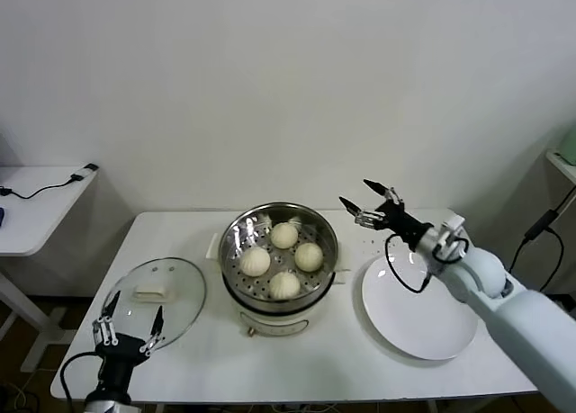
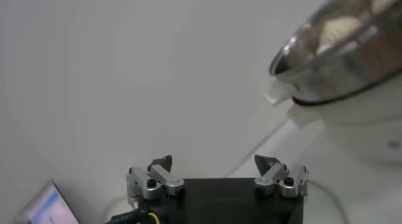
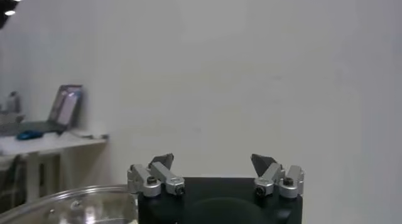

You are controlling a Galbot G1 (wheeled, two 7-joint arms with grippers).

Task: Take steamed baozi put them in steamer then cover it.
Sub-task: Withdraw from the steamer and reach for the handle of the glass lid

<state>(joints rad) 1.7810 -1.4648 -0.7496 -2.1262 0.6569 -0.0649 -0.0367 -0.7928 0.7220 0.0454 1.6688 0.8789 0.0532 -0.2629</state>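
Several cream-white baozi [image 1: 283,258] lie inside the shiny steamer [image 1: 236,231], which stands on its cream pot base at the table's middle. The glass cover [image 1: 171,282] with its cream handle lies flat on the table to the left. My left gripper [image 1: 132,318] stands open at the front left, high above the table, holding nothing. In the left wrist view the left gripper [image 2: 213,162] points toward the wall, with the steamer [image 2: 333,56] off to the right. My right gripper [image 1: 364,197] hangs open and empty in the air, right of the steamer and above the table. In the right wrist view the right gripper [image 3: 212,159] faces the wall.
A flat white plate [image 1: 423,318] lies bare on the table at the right, under my right arm. A small white side table [image 1: 40,206] with a cable stands to the far left. A black cable loops off my right wrist.
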